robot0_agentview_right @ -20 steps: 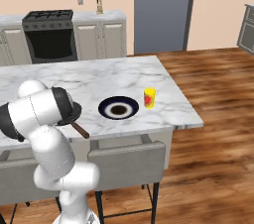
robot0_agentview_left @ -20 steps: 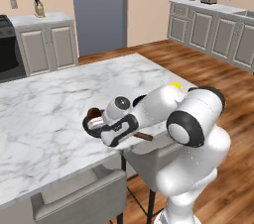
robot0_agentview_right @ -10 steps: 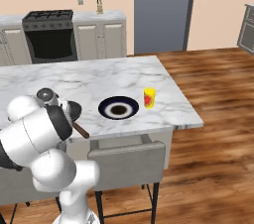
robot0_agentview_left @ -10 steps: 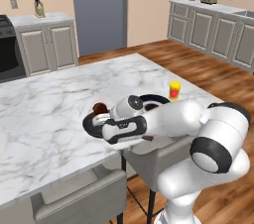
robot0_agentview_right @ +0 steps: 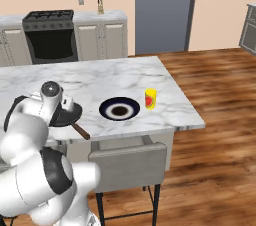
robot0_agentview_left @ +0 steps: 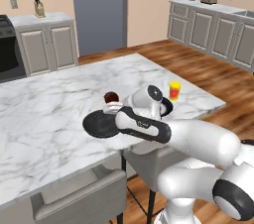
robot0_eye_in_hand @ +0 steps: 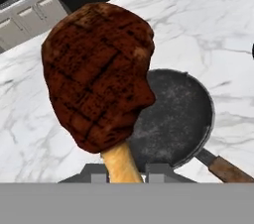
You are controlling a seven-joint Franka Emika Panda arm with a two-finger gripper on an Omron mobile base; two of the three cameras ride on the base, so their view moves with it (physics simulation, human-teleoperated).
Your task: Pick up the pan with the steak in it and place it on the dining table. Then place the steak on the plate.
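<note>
Step in hand, judged from the layout: carrying the steak from pan to plate. Gripper clamped on the pale bone end, meat standing up off the fingers, clear of the pan.

Left to right along the dining table, as seen in the left base view:
- Wide bare marble on the left, free of obstacles.
- Pan resting on the tabletop near the front edge, empty; handle angled toward the front edge, best seen in the right base view.
- Steak just above and behind the pan, held off the surface.
- Plate next, well clear of the pan, a strip of bare marble between them.
- Yellow cup just beside the plate on its far side.
- Then the table's right end and open wooden floor.

To do it well: keep the grip firm on the bone, travel level and high enough to clear the pan's rim, stop over the plate's dark centre, lower before letting go. Probably best to halt short of the cup; exact gap hard to judge at this angle. Front edge close to both pan and plate, so no drifting toward the chair side.
</note>
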